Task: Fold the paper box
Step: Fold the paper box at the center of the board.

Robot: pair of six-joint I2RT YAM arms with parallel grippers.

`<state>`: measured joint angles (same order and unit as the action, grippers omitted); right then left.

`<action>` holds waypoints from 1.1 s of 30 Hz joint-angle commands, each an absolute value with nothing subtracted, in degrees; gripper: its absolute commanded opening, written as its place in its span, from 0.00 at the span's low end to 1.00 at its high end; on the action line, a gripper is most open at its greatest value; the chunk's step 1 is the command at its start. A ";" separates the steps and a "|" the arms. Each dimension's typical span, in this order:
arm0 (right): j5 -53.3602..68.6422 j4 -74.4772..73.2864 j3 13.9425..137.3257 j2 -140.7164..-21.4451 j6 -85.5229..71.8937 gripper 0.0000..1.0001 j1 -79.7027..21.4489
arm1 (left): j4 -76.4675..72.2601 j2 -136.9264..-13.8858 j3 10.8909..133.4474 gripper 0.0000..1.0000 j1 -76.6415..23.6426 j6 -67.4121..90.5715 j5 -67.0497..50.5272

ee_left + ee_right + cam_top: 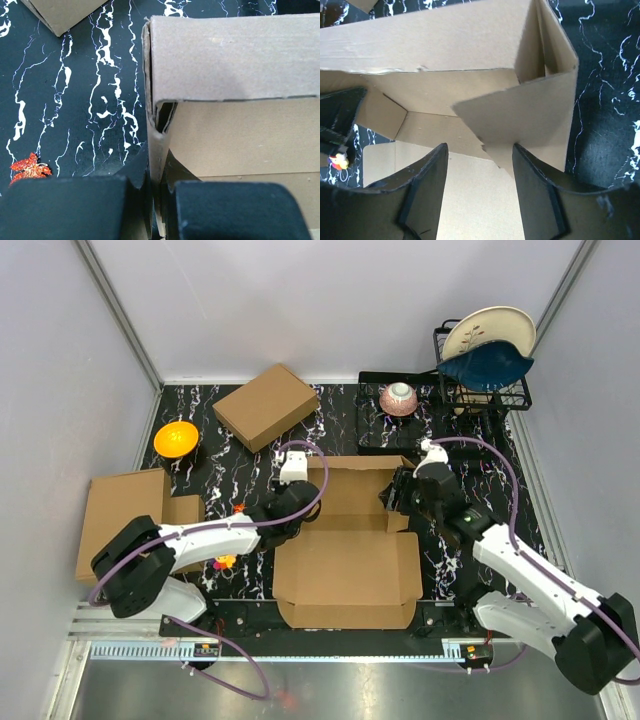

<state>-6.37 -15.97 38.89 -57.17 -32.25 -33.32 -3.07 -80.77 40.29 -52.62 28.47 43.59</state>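
The paper box (345, 565) lies opened in the middle of the table, with its far walls folded up. My left gripper (288, 508) is at the box's left side and is shut on the upright left side wall (156, 150), with one finger on each face. The back wall (235, 60) stands just ahead of it. My right gripper (400, 492) is at the box's right far corner, open. An inward-folded side flap (530, 120) hangs above the gap and touches the tip of the right finger (535, 190). The box floor (475, 200) shows between the fingers.
A smaller plain brown box (265, 405) lies at the back left. An orange bowl (176, 438) and a tan cardboard slab (125, 515) are on the left. A dish rack (485, 380) with plates stands at the back right, with a pink cup (399, 398) beside it. Small colourful bits (225, 560) lie near the left arm.
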 commanded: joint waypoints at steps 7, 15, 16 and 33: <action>-12.10 -25.83 45.97 -46.76 -26.28 0.64 -33.49 | -0.62 -84.46 44.65 0.00 -53.17 27.86 43.24; -25.56 -31.38 43.77 -38.15 -29.88 0.57 -33.49 | -0.09 -85.25 44.82 0.00 -53.00 29.00 42.98; -27.58 -31.64 43.77 -36.40 -29.80 0.56 -33.49 | 0.96 -85.34 44.91 0.00 -53.00 29.09 43.07; -26.90 -26.12 37.45 -47.54 -36.04 0.63 -33.31 | 0.18 -83.59 42.89 0.00 -53.00 29.88 42.01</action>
<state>-30.20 -34.81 40.36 -45.78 -35.00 -33.34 -1.26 -84.49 44.23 -52.66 29.89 43.62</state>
